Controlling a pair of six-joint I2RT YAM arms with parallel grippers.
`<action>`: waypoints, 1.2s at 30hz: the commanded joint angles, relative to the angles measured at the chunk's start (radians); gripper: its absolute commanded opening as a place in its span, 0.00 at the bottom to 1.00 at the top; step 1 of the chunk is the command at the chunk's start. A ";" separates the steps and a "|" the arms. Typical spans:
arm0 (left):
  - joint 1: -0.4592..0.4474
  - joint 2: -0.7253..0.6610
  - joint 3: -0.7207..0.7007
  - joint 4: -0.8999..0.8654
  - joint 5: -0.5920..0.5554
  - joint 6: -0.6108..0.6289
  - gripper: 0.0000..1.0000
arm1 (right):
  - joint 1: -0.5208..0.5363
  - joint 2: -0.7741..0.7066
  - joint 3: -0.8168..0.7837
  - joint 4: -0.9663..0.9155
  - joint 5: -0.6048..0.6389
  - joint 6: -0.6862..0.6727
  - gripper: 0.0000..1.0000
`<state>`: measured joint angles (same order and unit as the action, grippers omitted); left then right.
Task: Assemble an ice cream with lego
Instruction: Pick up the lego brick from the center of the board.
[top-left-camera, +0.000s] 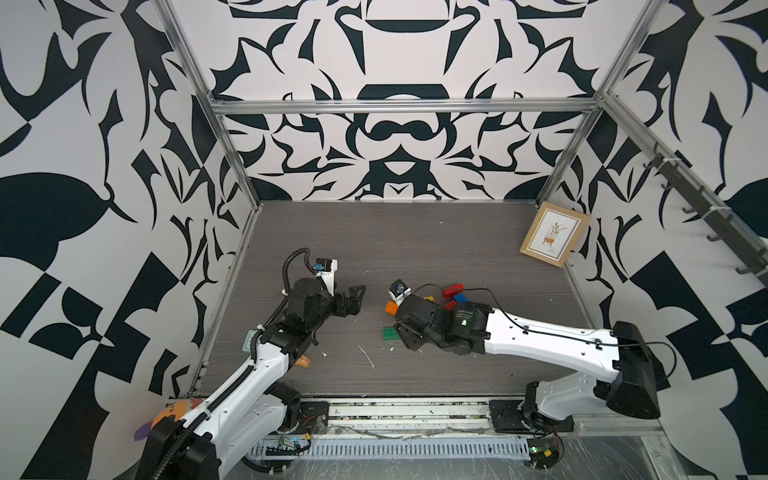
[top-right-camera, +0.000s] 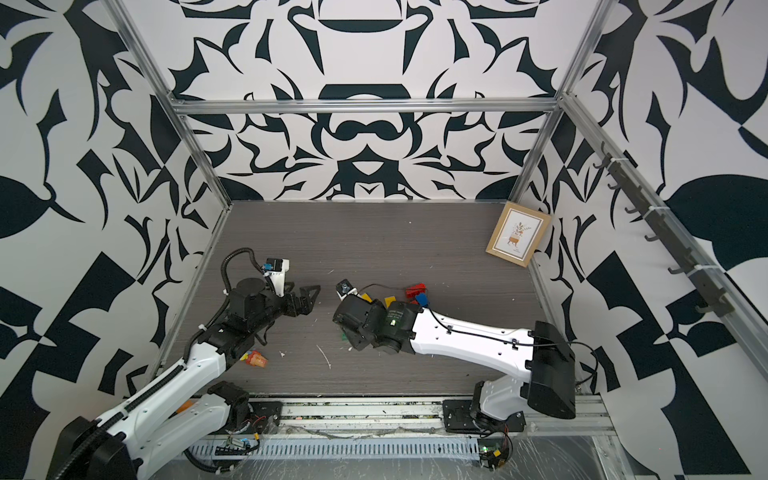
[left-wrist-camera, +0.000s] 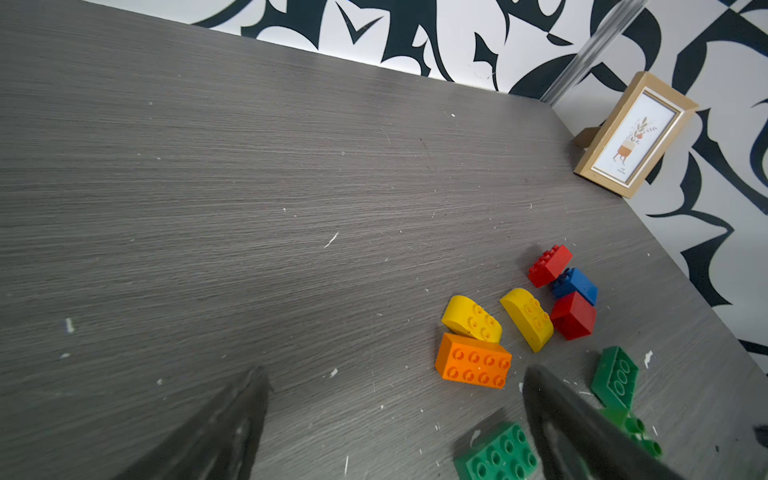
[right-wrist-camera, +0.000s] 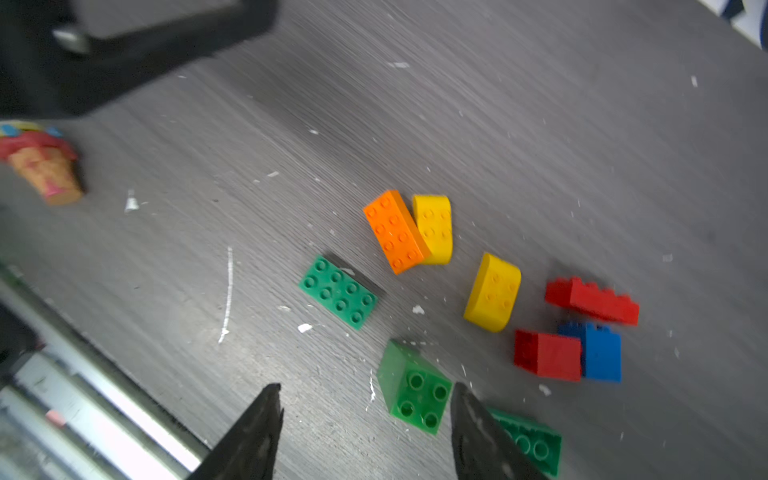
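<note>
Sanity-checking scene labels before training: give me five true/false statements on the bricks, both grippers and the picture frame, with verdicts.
1. The orange brick touches a yellow rounded brick. True.
2. The right gripper is shut on a green brick. False: its jaws stand apart, and the green brick lies loose between the fingertips.
3. The blue brick is stacked on the orange brick. False: it lies against a red brick, apart from the orange one.
4. The left gripper is open and empty. True.
5. The picture frame lies flat among the bricks. False: it stands upright at the far right corner.
</note>
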<state>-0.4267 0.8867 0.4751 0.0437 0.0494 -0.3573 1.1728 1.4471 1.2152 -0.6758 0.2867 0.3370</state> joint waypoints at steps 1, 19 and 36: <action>0.009 -0.063 0.111 -0.202 -0.065 -0.067 0.99 | -0.044 0.084 0.101 -0.114 -0.244 -0.305 0.67; 0.411 -0.194 0.320 -0.507 0.356 -0.092 0.99 | -0.148 0.507 0.322 -0.139 -0.385 -0.673 0.68; 0.411 -0.207 0.292 -0.511 0.333 -0.081 0.99 | -0.150 0.539 0.252 -0.099 -0.303 -0.686 0.62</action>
<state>-0.0189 0.6819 0.7773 -0.4511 0.3752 -0.4458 1.0214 1.9980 1.4780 -0.7689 -0.0162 -0.3431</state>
